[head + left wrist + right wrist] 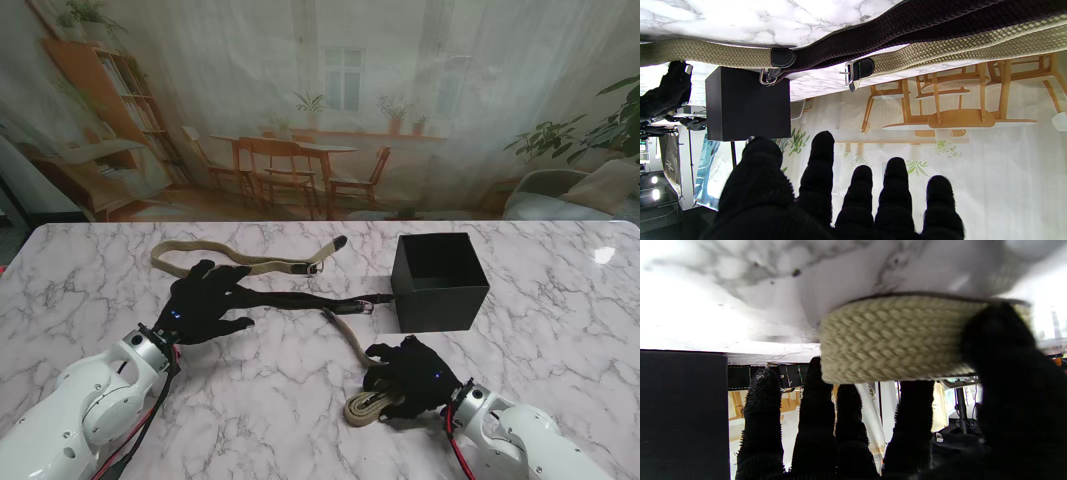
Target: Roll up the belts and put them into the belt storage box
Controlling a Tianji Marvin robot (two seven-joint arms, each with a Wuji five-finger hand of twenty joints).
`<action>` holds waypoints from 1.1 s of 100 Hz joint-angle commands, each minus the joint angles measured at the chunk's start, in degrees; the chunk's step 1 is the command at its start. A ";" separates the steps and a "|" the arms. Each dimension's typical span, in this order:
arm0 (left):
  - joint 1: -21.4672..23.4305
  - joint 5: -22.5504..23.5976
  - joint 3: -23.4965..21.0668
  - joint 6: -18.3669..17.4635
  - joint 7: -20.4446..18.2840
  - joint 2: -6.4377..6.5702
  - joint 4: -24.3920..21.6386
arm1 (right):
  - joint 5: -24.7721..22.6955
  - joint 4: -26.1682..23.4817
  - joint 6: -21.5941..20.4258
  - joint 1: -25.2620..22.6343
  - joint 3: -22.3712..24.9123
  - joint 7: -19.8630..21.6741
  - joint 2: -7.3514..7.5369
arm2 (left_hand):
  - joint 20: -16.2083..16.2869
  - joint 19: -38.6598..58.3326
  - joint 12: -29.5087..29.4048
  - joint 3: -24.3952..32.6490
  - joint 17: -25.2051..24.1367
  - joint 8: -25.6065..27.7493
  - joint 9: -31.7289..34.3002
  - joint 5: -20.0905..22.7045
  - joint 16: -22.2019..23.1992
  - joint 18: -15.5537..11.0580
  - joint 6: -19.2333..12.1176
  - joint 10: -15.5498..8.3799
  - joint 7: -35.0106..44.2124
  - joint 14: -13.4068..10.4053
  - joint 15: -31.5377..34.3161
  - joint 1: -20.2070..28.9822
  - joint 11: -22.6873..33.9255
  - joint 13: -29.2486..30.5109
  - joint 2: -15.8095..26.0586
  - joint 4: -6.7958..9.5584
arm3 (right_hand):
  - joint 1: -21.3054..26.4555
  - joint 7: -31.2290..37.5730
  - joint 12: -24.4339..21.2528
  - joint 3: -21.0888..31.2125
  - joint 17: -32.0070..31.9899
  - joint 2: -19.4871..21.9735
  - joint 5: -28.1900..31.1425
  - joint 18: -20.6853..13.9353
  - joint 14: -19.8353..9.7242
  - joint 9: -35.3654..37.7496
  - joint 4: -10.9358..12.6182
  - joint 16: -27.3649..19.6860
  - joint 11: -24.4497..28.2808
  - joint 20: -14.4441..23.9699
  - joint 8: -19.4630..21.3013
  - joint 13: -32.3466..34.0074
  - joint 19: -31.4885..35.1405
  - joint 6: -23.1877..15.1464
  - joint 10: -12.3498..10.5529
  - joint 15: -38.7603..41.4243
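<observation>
The right hand (412, 376) has its fingers part open around the part-rolled tan belt (368, 405). Its loose tail runs away toward the black belt, just beyond. The left hand (207, 302), fingers spread, hovers over the black belt (310, 298).

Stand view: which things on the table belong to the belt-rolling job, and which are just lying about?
Job:
- part-rolled beige belt under right robot hand
- black belt under left robot hand
- second beige belt
- black storage box

Lying about:
- nothing visible
</observation>
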 commanded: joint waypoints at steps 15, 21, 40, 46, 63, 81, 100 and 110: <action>-0.07 0.12 0.16 -0.08 -0.45 -0.07 0.17 | 0.56 0.29 -0.09 -1.31 1.05 0.07 -0.33 | -0.61 -2.35 -0.53 -1.25 -1.24 -0.53 -2.72 -1.68 0.48 1.68 0.90 0.29 0.05 0.28 -1.22 0.00 -0.81 -0.65 2.89 0.78 | -4.88 -0.97 -0.60 -0.40 -3.90 8.99 5.31 1.48 1.29 2.23 6.15 -2.09 -1.95 0.32 8.10 -3.29 -2.29 2.63 -0.06 -3.20; -0.07 0.12 0.16 -0.08 -0.39 -0.07 0.18 | -0.19 -0.15 0.00 -1.66 1.49 0.41 -0.12 | -0.61 -2.35 -0.54 -1.25 -1.28 -0.53 -2.72 -1.69 0.47 1.65 0.95 0.25 0.05 0.29 -1.24 0.01 -0.81 -0.70 2.88 0.78 | -5.29 -4.70 -0.74 -0.96 -4.65 8.64 0.80 1.02 1.34 1.16 7.81 -2.06 -2.37 0.53 10.46 -4.12 -2.72 2.11 -0.11 -3.46; -0.10 0.15 0.18 -0.08 -0.34 -0.07 0.21 | -3.41 -2.31 1.48 -3.25 3.39 2.96 0.73 | -0.62 -2.37 -0.53 -1.26 -1.30 -0.53 -2.71 -1.71 0.47 1.65 0.94 0.26 0.05 0.26 -1.23 -0.01 -0.80 -0.65 2.88 0.78 | -7.50 -14.55 -1.19 -10.10 -5.35 6.06 -9.82 0.50 2.15 -1.74 10.52 -2.43 -3.17 0.85 7.77 -5.68 -3.73 9.10 1.46 -4.24; -0.10 0.12 0.19 -0.06 -0.39 -0.07 0.21 | -4.80 -2.37 2.20 -3.35 3.43 2.76 1.09 | -0.62 -2.38 -0.53 -1.22 -1.32 -0.53 -2.70 -1.72 0.48 1.69 0.93 0.24 0.04 0.28 -1.21 0.08 -0.79 -0.60 2.89 0.79 | -10.47 -16.08 -1.21 -7.85 -5.27 6.00 -10.76 0.49 2.20 -1.90 10.67 -2.57 -3.10 0.82 6.44 -5.81 -3.81 10.71 1.69 -4.35; -0.08 0.14 0.16 0.01 -0.40 -0.07 0.17 | -5.02 -2.92 2.63 -4.33 4.43 2.12 1.00 | -0.62 -2.37 -0.54 -1.23 -1.30 -0.53 -2.79 -1.75 0.48 1.64 0.92 0.28 0.03 0.27 -1.21 0.08 -0.81 -0.62 2.92 0.79 | -17.02 -17.11 -1.28 -4.47 -5.97 6.26 -13.23 0.40 2.36 -3.80 9.62 -2.78 -3.20 0.66 5.30 -6.60 -4.08 13.38 2.55 -4.54; 0.02 0.25 0.01 0.00 -0.14 -0.08 0.13 | -3.28 -4.71 1.39 -6.11 6.65 1.11 0.19 | -0.62 -2.38 -0.52 -1.23 -1.30 -0.52 -2.71 -1.70 0.49 1.65 0.96 0.29 0.07 0.30 -1.20 0.09 -0.76 -0.64 2.86 0.79 | -18.94 -18.41 -1.14 -3.80 -6.44 7.82 -13.33 0.33 2.27 -4.24 8.54 -2.58 -2.75 0.84 4.44 -6.91 -3.99 19.58 2.97 -4.24; 0.22 0.40 -0.26 -0.03 0.20 -0.08 0.06 | -3.18 -7.74 2.85 -8.57 8.40 1.14 -0.21 | -0.64 -2.41 -0.53 -1.25 -1.33 -0.53 -2.73 -1.73 0.48 1.66 0.91 0.25 0.05 0.25 -1.22 0.05 -0.77 -0.66 2.86 0.78 | -19.29 -23.82 -1.27 -4.33 -6.35 8.99 -11.76 0.75 2.82 -3.79 8.31 -2.50 -2.69 1.25 0.89 -7.31 -3.76 29.37 4.73 -4.01; 0.28 0.41 -0.35 -0.05 0.28 -0.09 0.03 | -4.15 -9.89 5.97 -10.24 9.31 2.68 -0.20 | -0.65 -2.44 -0.54 -1.26 -1.34 -0.53 -2.74 -1.73 0.48 1.63 0.95 0.27 0.06 0.23 -1.21 -0.01 -0.79 -0.65 2.91 0.78 | -21.86 -26.55 -1.82 -4.21 -6.96 10.07 -11.36 0.96 3.49 -4.11 7.87 -2.66 -3.86 1.35 -0.56 -8.32 -4.08 31.50 6.24 -4.43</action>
